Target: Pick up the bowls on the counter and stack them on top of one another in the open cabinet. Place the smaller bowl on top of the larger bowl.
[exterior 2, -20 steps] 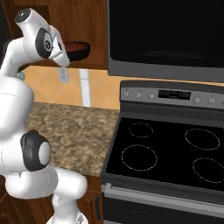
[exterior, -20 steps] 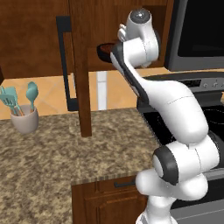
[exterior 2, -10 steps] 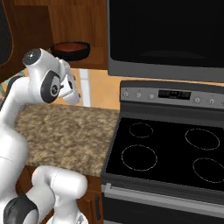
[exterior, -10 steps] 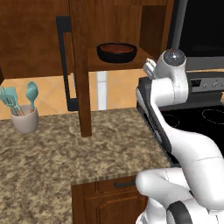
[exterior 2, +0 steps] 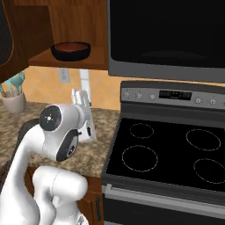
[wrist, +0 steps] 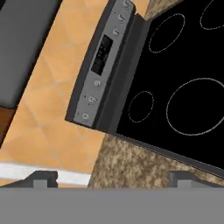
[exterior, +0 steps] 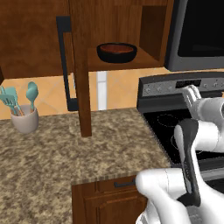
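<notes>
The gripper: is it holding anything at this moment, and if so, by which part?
Nothing is held. The gripper is open, with only tile, counter and stove beyond its fingertips. The stacked bowls sit in the cabinet.

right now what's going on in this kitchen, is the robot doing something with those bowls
The smaller bowl sits nested in the larger bowl on the shelf of the open cabinet, so the stacking looks done. The gripper is down low by the counter beside the stovetop, its fingers apart and holding nothing.
</notes>
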You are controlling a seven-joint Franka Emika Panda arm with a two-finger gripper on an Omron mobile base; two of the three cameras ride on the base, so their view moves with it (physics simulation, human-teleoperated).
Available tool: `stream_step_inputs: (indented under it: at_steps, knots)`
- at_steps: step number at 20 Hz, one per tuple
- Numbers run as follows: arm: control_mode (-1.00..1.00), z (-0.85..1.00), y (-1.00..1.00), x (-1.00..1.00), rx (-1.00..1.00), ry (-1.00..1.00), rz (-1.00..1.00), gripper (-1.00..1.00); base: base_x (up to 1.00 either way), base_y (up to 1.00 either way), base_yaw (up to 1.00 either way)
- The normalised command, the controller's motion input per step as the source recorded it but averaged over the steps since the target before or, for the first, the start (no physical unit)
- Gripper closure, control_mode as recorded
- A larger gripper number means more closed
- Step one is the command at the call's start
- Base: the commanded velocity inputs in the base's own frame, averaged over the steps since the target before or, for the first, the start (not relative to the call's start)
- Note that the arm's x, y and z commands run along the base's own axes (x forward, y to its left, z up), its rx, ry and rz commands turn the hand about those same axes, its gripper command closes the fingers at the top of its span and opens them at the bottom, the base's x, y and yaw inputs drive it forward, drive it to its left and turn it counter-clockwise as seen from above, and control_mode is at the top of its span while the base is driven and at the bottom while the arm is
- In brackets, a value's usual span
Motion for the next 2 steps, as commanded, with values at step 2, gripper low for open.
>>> stream_step_inputs:
  at_steps: [2]
  knots:
    - [-1.0,1.0,-1.0,-0.67,0.36,-0.4,-0.09,-1.0,0.0,0.0,0.0]
